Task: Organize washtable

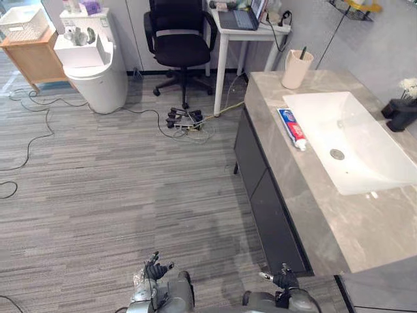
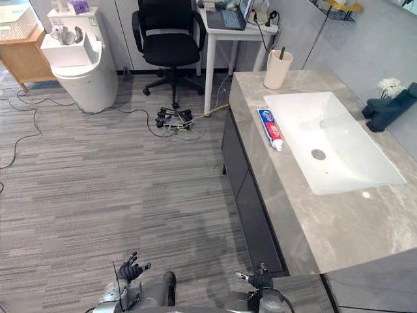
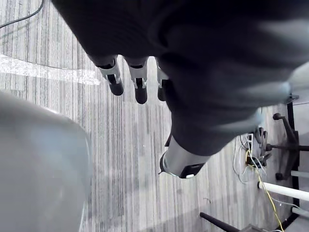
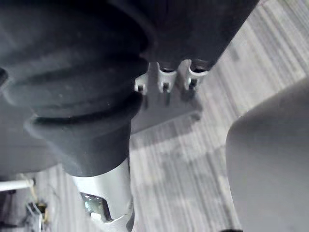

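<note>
A grey marble washtable (image 1: 313,195) with a white sink (image 1: 352,140) stands at the right. A toothpaste tube (image 1: 292,128) lies on the counter beside the sink's left rim. A beige cup (image 1: 296,68) with a dark toothbrush in it stands at the counter's far end. A dark faucet (image 1: 399,112) sits behind the sink. My left hand (image 1: 155,268) hangs low over the floor, fingers relaxed and holding nothing. My right hand (image 1: 281,279) hangs low near the counter's front corner, also empty with loose fingers (image 4: 165,79).
A black office chair (image 1: 177,39) and a white desk (image 1: 247,32) stand at the back. A white bin (image 1: 98,65) and a wooden cabinet (image 1: 32,55) are at the back left. A power strip (image 1: 186,119) and cables lie on the floor.
</note>
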